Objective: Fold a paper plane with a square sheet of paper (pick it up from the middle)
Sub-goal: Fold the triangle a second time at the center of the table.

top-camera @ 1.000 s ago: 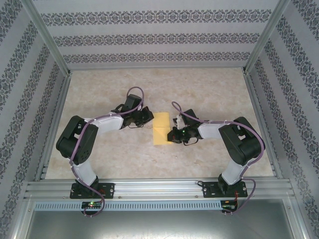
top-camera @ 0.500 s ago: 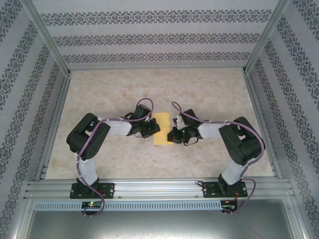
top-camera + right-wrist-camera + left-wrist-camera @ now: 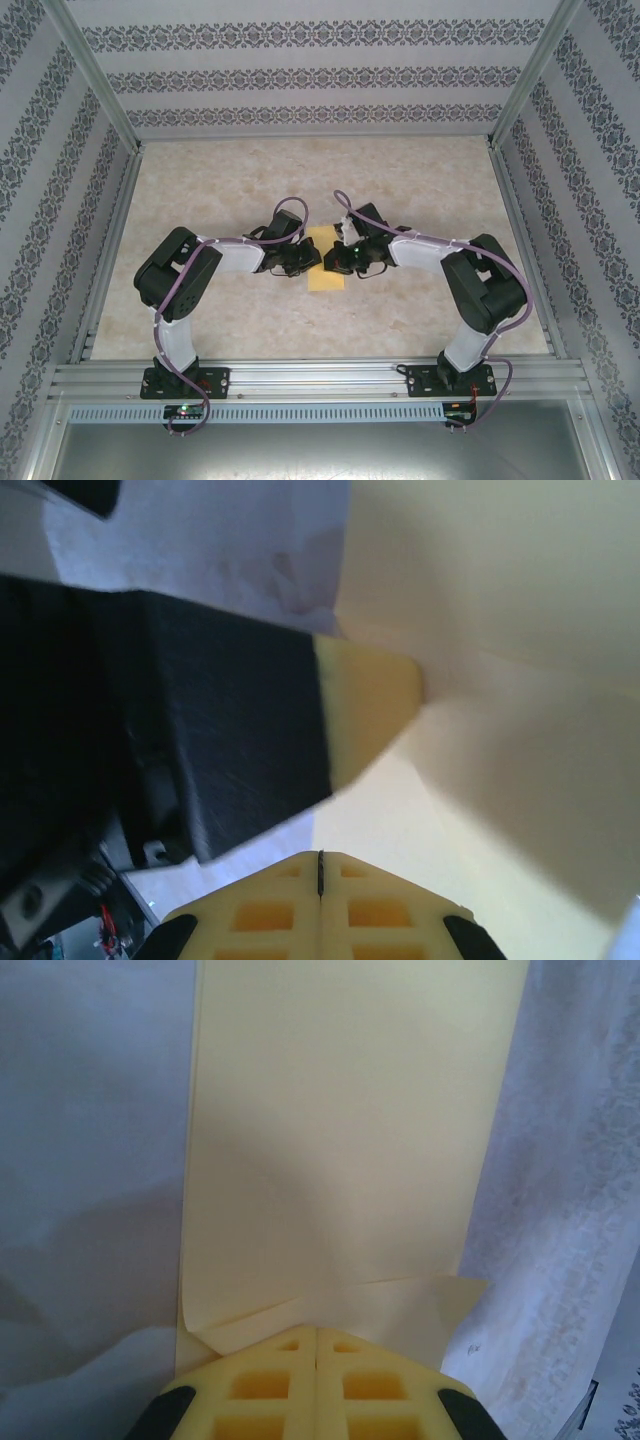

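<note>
From above, the left gripper (image 3: 306,259) and the right gripper (image 3: 337,258) are covering both side edges of the sheet of paper (image 3: 325,280), whose creases are looking too small to tell. At the left wrist, the sheet's near end is lying hidden under the closed fingers (image 3: 290,1360), which the bottom edge is cutting off, while its far end is running off the top. At the right wrist, the left gripper's blurred finger (image 3: 365,710) is hiding part of the paper.
</note>
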Motion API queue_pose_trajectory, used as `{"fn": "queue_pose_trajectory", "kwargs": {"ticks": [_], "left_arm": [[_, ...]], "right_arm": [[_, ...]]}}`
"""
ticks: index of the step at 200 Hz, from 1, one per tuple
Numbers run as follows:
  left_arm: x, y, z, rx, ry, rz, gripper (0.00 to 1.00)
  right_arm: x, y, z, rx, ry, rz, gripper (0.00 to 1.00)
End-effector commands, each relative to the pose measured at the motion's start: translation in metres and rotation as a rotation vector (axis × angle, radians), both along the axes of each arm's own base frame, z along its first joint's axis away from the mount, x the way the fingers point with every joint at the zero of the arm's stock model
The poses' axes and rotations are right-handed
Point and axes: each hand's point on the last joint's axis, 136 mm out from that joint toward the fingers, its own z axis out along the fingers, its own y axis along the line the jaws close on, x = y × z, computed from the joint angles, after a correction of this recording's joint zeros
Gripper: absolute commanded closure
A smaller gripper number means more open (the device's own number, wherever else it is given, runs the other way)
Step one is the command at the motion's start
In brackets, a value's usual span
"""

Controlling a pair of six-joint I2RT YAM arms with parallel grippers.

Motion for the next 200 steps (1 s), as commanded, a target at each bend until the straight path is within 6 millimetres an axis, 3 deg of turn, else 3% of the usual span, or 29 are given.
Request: {"fn": "queue_pose_trajectory", "kwargs": {"ticks": [1,43,94,135,167,200], "left_arm": [[-0.005,0.013,-0.025,0.065,0.04,0.023,0.98],[-0.005,0.013,-0.025,0.062,0.043,0.025,0.99],[-0.005,0.013,-0.025,0.063,0.041,0.022,0.99],[-0.006,0.013,-0.025,0.063,0.043,0.02,0.99],[-0.005,0.014,-0.025,0.068,0.044,0.024,0.99],[-0.006,0.019,-0.03,0.098,0.055,0.04,1.0]], "right_arm": [[-0.003,-0.003,-0.013,-0.051,0.037,-0.019,1.0],[-0.003,-0.006,-0.04,-0.092,0.069,-0.018,1.0],[0.007,0.007,-0.024,-0.049,0.035,-0.015,1.0],[0.015,0.004,-0.033,-0.085,0.041,-0.019,0.99],[-0.002,-0.013,-0.067,-0.141,0.126,-0.018,0.99],[-0.018,-0.022,-0.064,-0.128,0.143,-0.01,0.98]]}}
